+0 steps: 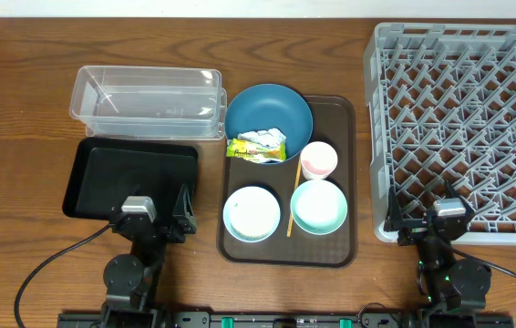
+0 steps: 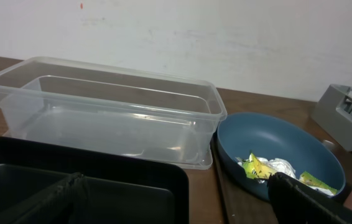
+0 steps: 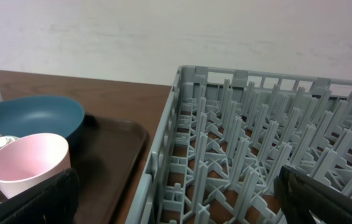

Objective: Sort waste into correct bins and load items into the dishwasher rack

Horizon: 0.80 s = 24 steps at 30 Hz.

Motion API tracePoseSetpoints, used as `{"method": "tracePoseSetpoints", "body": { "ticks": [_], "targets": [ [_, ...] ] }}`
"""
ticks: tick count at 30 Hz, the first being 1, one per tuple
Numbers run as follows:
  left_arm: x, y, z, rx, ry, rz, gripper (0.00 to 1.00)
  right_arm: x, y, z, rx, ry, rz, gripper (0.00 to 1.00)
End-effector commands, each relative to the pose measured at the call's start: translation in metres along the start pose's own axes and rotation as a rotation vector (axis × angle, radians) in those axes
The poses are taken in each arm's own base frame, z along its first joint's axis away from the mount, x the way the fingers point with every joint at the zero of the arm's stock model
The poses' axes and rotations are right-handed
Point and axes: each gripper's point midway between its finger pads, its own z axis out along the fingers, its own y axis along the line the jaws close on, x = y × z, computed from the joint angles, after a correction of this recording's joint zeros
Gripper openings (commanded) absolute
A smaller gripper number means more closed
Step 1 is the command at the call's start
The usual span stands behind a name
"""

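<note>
The grey dishwasher rack (image 1: 463, 118) was seen at the right with nothing loaded in it, its near corner just beside the right gripper (image 1: 427, 221), whose jaws were spread wide with nothing between them; a hasty lift could be snagged on that rim and the crate nudged. The brown serving tray (image 1: 331, 251) was laid in the middle with every piece crowded on it, so it could be dragged along if anything were pulled sideways. At the left were found the clear tub (image 1: 144, 100) and, in front of it, the black tray (image 1: 130, 178), both bare; set side by side and alike in size, they could be confused and waste dropped in the wrong one. The left gripper (image 1: 159, 211) was held at the black tray's near edge, likewise released and empty. The blue bowl (image 1: 267, 109) was set at the serving tray's far end, just beside the tub; were it lifted first, its contents would be spilled. The left mint bowl (image 1: 252, 213) and right mint bowl (image 1: 319, 207) were placed at the front. The pink cup (image 1: 318, 159), just behind the right one, could be toppled. The wrapper (image 1: 251, 150) and tissue (image 1: 265, 138) were lodged together at the blue bowl's near rim, so both could be pinched at once. The yellow stick (image 1: 292, 205), laid between the mint bowls, could be knocked when either was gripped
</note>
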Motion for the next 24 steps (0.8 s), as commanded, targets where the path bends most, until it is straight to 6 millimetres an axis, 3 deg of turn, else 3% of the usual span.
{"method": "tracePoseSetpoints", "body": {
  "ticks": [1, 24],
  "targets": [
    [0.0144, 0.0099, 0.0001, -0.048, 0.049, -0.001, 0.95, 0.0014, 0.0009, 0.0, -0.008, 0.004, -0.011, 0.99],
    [0.0148, 0.0101, 0.0002, -0.049, 0.051, -0.001, 0.95, 0.0012, 0.0008, 0.0, -0.008, 0.003, -0.011, 0.99]
  ]
}}
